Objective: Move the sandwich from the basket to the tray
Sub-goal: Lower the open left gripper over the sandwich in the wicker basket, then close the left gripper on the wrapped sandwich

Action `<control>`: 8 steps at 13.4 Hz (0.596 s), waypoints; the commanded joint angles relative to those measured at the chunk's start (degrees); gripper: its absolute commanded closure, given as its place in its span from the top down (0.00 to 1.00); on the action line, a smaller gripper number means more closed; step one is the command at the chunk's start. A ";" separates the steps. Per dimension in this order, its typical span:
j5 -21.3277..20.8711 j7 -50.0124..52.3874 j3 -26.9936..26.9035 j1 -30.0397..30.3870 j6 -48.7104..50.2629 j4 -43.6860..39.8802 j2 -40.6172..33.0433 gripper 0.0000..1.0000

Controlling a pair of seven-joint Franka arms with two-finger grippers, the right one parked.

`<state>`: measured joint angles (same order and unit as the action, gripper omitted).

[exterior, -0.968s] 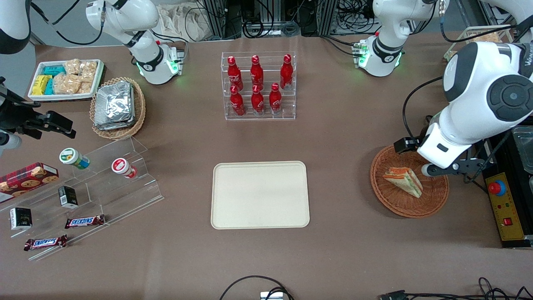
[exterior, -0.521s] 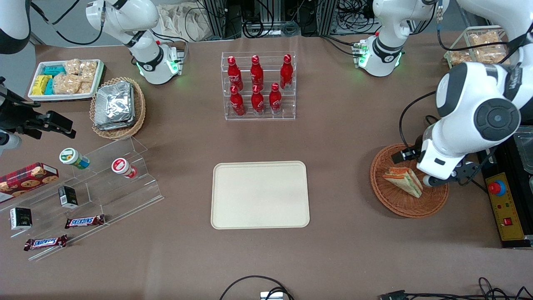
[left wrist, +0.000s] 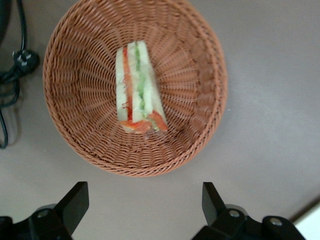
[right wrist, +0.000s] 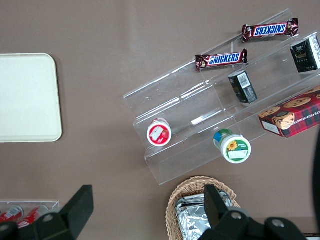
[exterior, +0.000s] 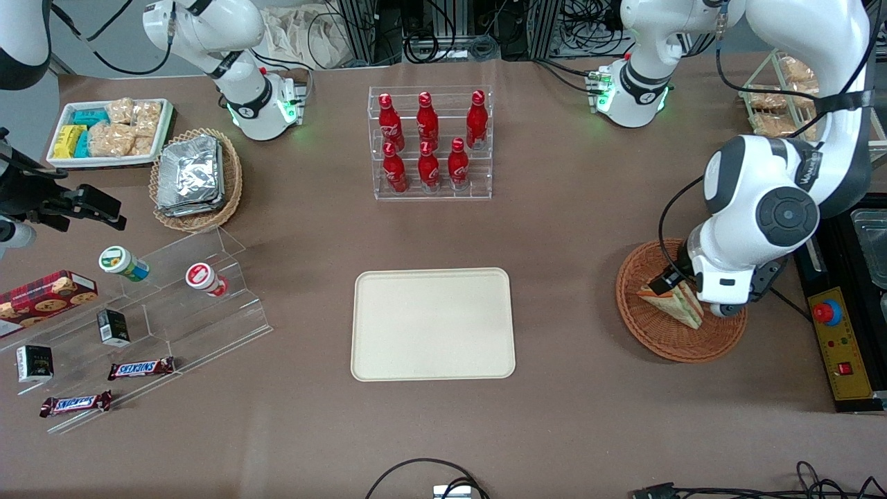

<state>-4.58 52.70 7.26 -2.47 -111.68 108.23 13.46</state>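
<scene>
I've got the pincer (left wrist: 142,210) hanging above the basket (left wrist: 205,65), its two dark fingers (left wrist: 74,204) spread wide apart with nothing between them. From the wrist camera I see bare brown surface (left wrist: 270,100) in the gap between the fingers, and the basket's rim sits just ahead of the fingertips.

The sandwich (left wrist: 137,90) lies inside the basket, resting on its side so the filling edge faces up at me: pale bread, an orange-red stripe, a green stripe. Its wide end, where the filling spills out a little, points toward the pincer; the narrow end points away. No finger touches it.

From the front camera, the arm's wrist covers part of the basket (exterior: 665,339), and the sandwich (exterior: 675,303) peeks out right beside the wrist housing. The pincer itself is partly hidden under the arm in that view, but I can see a dark finger over the basket.

The tray (exterior: 433,324) lies flat on the surface (exterior: 568,229), well apart from the pincer, toward the parked arm's end, and carries nothing.

Farther from the front camera than the tray, a clear rack of red bottles (exterior: 428,142) stands upright.
</scene>
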 commanded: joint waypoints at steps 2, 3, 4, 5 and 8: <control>-5.08 3.11 -2.68 0.19 -4.75 1.28 2.88 1.00; -5.18 3.29 -3.73 0.19 -5.99 1.37 3.50 1.00; -5.18 5.12 -3.83 0.10 -6.26 1.02 4.20 1.00; -5.18 8.53 -3.83 0.01 -6.27 0.67 5.34 1.00; -5.27 10.23 -3.83 0.10 -6.09 0.58 8.16 1.00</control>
<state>-8.88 60.50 3.40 -2.15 -117.63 109.63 19.64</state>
